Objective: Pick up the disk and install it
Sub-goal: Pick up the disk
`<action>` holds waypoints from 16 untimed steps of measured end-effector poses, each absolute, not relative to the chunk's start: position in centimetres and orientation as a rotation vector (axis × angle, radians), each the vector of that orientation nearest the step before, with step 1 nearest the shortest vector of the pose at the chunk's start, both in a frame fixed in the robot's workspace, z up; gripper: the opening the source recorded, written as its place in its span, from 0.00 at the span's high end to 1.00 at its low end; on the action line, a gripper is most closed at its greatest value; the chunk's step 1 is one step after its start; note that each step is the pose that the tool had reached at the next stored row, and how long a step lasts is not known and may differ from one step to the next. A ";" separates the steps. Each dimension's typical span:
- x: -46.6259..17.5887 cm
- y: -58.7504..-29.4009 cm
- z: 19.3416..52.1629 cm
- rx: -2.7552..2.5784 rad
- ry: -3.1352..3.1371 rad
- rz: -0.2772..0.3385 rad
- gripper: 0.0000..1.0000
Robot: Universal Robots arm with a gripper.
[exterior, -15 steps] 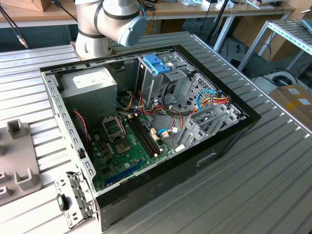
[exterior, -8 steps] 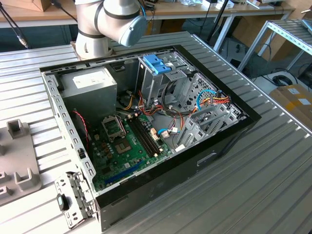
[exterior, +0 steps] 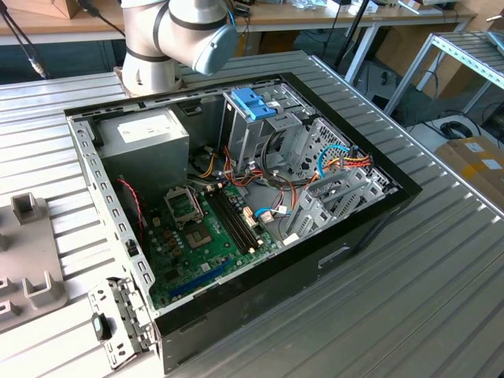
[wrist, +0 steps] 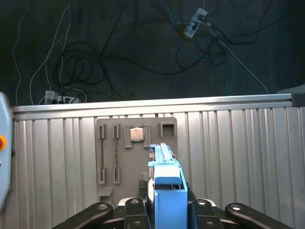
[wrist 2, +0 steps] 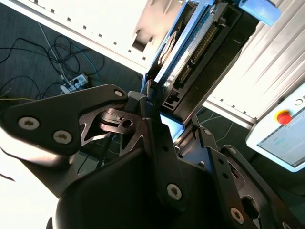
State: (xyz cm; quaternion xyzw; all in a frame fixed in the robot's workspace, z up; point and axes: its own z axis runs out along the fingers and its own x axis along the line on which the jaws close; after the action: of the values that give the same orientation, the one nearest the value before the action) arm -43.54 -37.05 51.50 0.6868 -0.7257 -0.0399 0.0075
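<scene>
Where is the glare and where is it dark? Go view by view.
Exterior view: even light, soft sheen on the ribbed table. Second wrist view: washed-out white patches, the disk shaded. First wrist view: dark floor, brightly lit table.

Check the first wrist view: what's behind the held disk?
The gripper holds the disk in front of a grey fixture plate on the ribbed table; a square chip shows. The plate's corner behind the disk is covered.
</scene>
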 end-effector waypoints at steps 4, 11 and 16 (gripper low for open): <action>-43.1 -37.1 51.5 2.146 -2.267 -0.128 0.63; -42.7 -37.5 51.5 2.144 -2.266 -0.131 0.63; -42.3 -37.7 51.5 2.143 -2.265 -0.133 0.63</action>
State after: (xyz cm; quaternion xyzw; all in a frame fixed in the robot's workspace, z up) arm -42.34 -37.66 51.50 0.6866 -0.7257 -0.0428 0.0105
